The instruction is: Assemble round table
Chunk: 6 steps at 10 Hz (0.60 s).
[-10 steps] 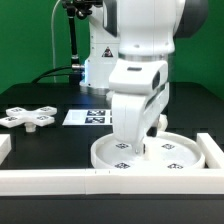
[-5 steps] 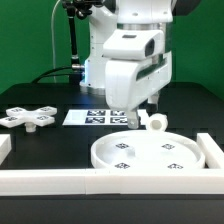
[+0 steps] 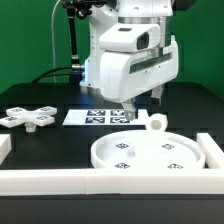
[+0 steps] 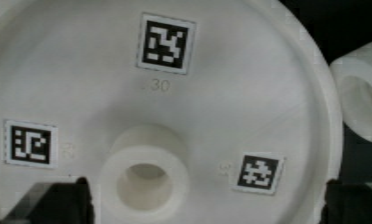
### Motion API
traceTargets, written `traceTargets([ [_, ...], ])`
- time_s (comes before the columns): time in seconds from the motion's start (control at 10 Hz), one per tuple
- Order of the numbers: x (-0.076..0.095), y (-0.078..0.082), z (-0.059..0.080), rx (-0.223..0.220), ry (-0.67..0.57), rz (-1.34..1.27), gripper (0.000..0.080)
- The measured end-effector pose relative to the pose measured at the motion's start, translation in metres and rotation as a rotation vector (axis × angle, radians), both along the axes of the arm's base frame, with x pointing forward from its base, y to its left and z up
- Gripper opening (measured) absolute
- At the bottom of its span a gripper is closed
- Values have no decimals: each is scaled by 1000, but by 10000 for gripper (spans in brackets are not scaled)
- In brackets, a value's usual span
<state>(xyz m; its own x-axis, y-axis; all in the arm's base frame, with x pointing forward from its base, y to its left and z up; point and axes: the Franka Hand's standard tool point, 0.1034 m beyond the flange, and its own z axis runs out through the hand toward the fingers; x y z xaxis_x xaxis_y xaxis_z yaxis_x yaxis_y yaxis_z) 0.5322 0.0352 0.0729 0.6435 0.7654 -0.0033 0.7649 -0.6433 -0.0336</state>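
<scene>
The large rimmed round disc [image 3: 140, 152] lies flat against the corner of the rails, tags facing up. It fills the wrist view [image 4: 94, 80], with its centre hub [image 4: 147, 176] showing. The short cylinder leg [image 3: 155, 121] lies just behind the disc, and shows at the edge of the wrist view [image 4: 364, 95]. The cross-shaped base [image 3: 28, 117] lies at the exterior view's left. My gripper [image 3: 143, 105] hangs above the disc's back part, open and empty. In the wrist view my gripper [image 4: 204, 205] shows dark fingers [image 4: 58, 200] wide apart over the disc.
Long white border rails run along the front [image 3: 50, 180] and the exterior view's right [image 3: 212, 150]. The marker board [image 3: 98, 117] lies flat behind the disc, partly under my arm. The robot's base stands at the back.
My gripper has risen from just over the disc and moved back. The cylinder leg behind the disc has come into fuller view. The disc has not moved.
</scene>
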Motion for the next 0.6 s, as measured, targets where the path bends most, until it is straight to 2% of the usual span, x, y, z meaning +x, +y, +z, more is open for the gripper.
traceTargets([
  [0.2,0,-1,-1,5,-1,-131,649],
  [0.6,-20,-4,-11,14,39,-719,649],
])
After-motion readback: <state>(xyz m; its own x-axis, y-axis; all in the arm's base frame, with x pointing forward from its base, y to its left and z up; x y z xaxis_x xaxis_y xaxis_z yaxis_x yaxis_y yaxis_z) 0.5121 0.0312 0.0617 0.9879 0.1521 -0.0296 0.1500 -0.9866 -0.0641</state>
